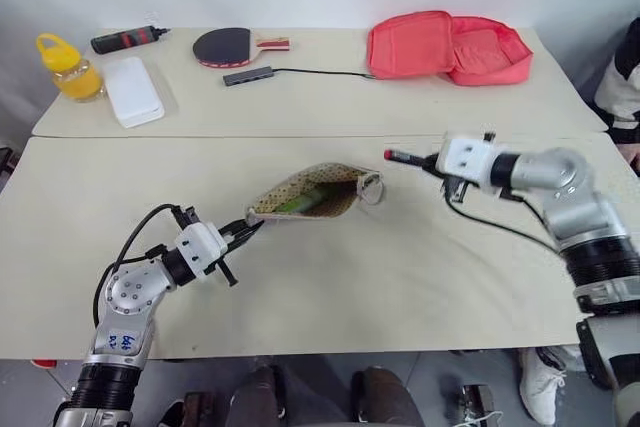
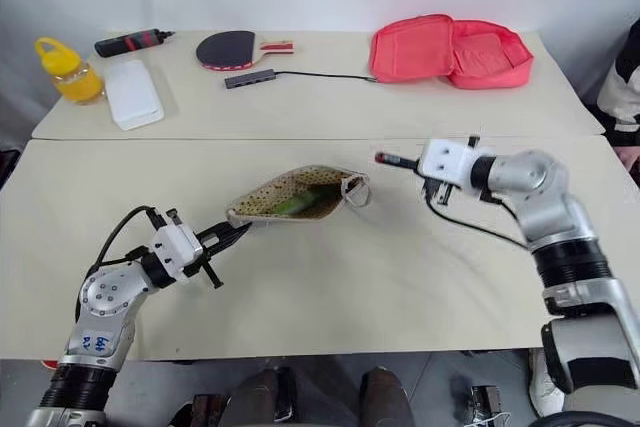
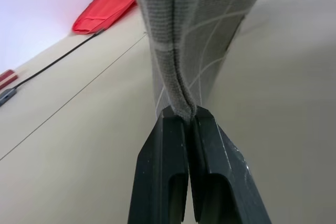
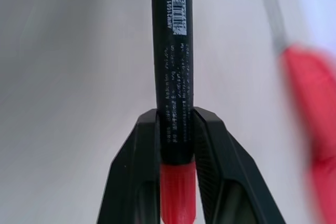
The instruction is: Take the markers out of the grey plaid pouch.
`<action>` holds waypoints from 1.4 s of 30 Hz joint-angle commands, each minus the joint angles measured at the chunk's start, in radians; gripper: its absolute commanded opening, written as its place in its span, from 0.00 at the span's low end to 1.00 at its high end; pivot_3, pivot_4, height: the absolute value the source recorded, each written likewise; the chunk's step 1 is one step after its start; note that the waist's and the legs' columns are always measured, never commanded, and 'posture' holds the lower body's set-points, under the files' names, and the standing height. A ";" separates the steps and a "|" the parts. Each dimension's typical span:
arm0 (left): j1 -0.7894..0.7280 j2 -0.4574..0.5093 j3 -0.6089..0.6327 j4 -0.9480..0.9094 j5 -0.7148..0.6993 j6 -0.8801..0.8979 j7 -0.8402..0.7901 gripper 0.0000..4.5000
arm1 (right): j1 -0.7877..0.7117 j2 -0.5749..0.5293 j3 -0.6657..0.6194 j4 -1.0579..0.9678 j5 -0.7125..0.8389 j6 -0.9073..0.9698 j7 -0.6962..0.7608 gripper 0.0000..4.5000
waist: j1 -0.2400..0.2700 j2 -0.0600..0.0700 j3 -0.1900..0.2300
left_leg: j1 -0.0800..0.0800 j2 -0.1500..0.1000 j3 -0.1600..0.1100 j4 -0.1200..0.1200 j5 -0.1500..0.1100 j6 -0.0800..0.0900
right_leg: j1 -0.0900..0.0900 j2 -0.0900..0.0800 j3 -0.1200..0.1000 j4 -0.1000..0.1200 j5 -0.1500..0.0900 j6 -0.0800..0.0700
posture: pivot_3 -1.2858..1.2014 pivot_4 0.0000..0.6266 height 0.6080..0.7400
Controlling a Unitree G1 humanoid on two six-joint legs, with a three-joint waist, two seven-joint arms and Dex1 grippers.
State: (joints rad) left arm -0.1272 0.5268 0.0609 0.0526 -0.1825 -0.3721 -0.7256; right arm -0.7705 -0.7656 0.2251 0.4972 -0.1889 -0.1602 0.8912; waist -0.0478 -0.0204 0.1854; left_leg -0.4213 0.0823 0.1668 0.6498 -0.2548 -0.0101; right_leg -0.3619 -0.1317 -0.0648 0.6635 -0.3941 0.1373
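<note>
Left gripper (image 1: 243, 232) jaws clench the pouch (image 1: 310, 193), right gripper (image 1: 428, 162) grips the dark marker (image 1: 405, 157); next: put it into the pouch

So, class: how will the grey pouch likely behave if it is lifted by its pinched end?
The pouch is probably floppy: its fabric folds where the left gripper pinches it. Its open mouth sags, so it would likely droop. The green marker inside might slide out if tilted.
</note>
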 commanded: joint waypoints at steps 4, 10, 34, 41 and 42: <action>0.004 0.010 0.013 -0.026 -0.021 -0.010 -0.015 0.00 | -0.013 -0.016 0.005 0.063 -0.033 -0.055 0.028 0.11 | -0.008 0.001 0.000 | 0.000 0.000 0.000 0.001 0.000 0.000 | 0.001 0.000 0.000 0.000 0.000 0.000 | 0.52 0.24 1.00; 0.005 0.004 0.008 -0.032 -0.020 -0.010 -0.015 0.00 | -0.003 -0.022 -0.009 0.067 -0.032 -0.040 0.052 0.40 | -0.008 0.000 0.000 | 0.001 0.000 -0.001 0.001 0.000 0.000 | 0.001 0.000 0.000 0.000 0.000 0.000 | 0.52 0.24 1.00; -0.011 -0.025 -0.014 -0.077 -0.032 0.051 -0.017 0.00 | 0.034 0.167 0.023 -0.633 0.320 0.417 0.109 0.01 | 0.015 0.000 0.000 | 0.000 -0.001 -0.002 0.001 0.000 0.001 | 0.001 -0.001 -0.001 0.000 0.000 0.000 | 0.52 0.24 1.00; -0.006 -0.053 -0.056 -0.138 -0.040 0.104 -0.022 0.00 | -0.003 0.171 0.204 -0.475 0.016 0.121 0.063 0.01 | 0.013 0.000 0.000 | 0.000 0.000 -0.001 0.001 0.000 0.001 | 0.001 0.000 0.000 0.000 0.000 0.000 | 0.52 0.24 1.00; -0.007 -0.056 -0.065 -0.149 -0.039 0.112 -0.024 0.00 | -0.005 0.178 0.215 -0.464 0.003 0.111 0.066 0.01 | 0.011 0.000 0.000 | 0.000 0.000 -0.001 0.001 0.000 0.001 | 0.000 0.000 0.000 0.000 0.000 0.000 | 0.52 0.24 1.00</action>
State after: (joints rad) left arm -0.1367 0.4781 0.0058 -0.0403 -0.1953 -0.2615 -0.7443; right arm -0.7509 -0.5945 0.4355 0.0420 -0.1612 -0.0080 0.9680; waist -0.0364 -0.0209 0.1851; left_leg -0.4214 0.0822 0.1657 0.6508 -0.2550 -0.0096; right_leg -0.3614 -0.1315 -0.0650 0.6636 -0.3938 0.1376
